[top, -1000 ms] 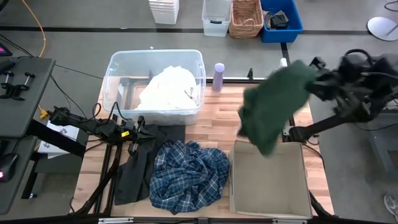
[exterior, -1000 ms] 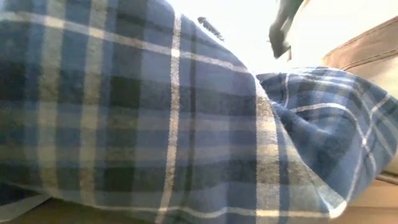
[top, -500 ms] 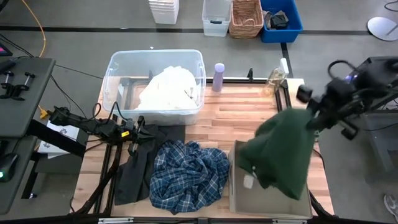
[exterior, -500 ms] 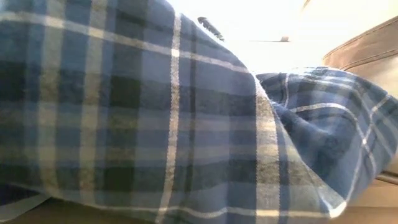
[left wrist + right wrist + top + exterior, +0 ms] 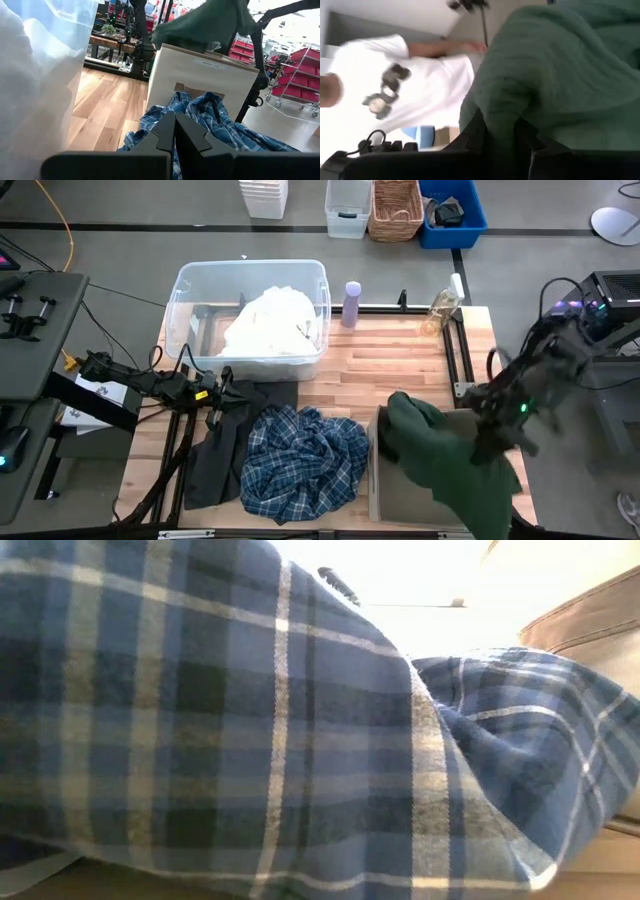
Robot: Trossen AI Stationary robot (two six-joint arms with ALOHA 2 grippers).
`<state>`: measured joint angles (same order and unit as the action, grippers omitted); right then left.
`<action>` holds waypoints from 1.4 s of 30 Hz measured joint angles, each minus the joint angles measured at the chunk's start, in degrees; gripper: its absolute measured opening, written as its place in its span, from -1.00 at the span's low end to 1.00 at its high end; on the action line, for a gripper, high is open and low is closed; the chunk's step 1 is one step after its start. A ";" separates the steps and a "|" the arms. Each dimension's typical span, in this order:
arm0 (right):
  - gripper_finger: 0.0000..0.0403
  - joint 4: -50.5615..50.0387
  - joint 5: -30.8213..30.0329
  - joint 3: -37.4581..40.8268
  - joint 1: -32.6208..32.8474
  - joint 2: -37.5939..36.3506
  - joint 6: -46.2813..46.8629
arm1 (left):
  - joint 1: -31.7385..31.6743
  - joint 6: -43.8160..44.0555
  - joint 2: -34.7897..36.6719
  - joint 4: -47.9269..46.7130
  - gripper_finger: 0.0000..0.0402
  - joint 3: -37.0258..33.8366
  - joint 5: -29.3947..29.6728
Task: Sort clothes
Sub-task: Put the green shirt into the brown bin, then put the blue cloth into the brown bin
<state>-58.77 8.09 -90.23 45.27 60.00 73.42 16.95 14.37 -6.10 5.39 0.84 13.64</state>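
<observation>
My right gripper (image 5: 484, 438) is shut on the dark green piece (image 5: 445, 460), high over the beige fabric bin (image 5: 385, 500) at the near right. The green piece drapes over the bin's opening and its right wall. The blue-and-white plaid shirt (image 5: 300, 460) lies crumpled on the table left of the bin and fills the low view (image 5: 250, 720). The black-grey piece (image 5: 220, 455) lies flat left of the shirt. My left gripper (image 5: 226, 392) is shut, over that piece's far end. White clothes (image 5: 270, 320) lie in the clear tub (image 5: 185, 290). My right gripper pinches a bunched fold of the dark green piece (image 5: 506, 107) between its two fingers, several layers thick. The rest of the piece spreads away from the fingers down into the bin (image 5: 440, 470). Whether my left gripper touches the black-grey piece cannot be told.
A purple bottle (image 5: 352, 303) and a clear bottle (image 5: 443, 305) stand at the table's far edge. Bare wood lies between the tub and the bin. A person in a white shirt (image 5: 415, 95) shows beyond the table in the right wrist view. Baskets and tubs stand on the floor behind.
My right gripper has swung from high over the table's far right toward the near edge and down, still high above the bin. The dark green piece went along: it hung free above the table, and now drapes over the bin.
</observation>
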 joint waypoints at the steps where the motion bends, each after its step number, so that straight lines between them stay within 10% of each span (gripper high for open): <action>1: -0.81 -0.30 -0.02 1.22 1.32 0.49 2.25 | 0.01 0.00 0.02 0.00 -1.00 0.00 0.00; 12: -0.80 -4.01 2.26 19.10 6.98 6.21 24.59 | 0.02 0.00 0.02 0.00 -1.00 0.00 0.01; 17: -0.50 -3.97 -0.62 24.11 5.02 8.44 31.89 | 0.00 0.00 0.00 0.00 -1.00 0.00 0.00; 27: -0.02 -4.33 -12.48 24.10 -8.91 9.67 29.20 | 0.02 0.00 0.00 0.00 -1.00 0.00 -0.01; 36: 0.09 5.26 5.90 23.92 -14.42 15.18 21.87 | 0.01 0.00 0.01 0.00 -1.00 0.00 0.00; 42: 0.09 12.48 -5.45 13.91 -14.48 14.60 14.60 | 0.02 0.00 0.00 0.00 -1.00 0.00 -0.01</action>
<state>-46.29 2.64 -76.31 30.79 74.59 88.02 16.97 14.37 -6.11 5.39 0.84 13.63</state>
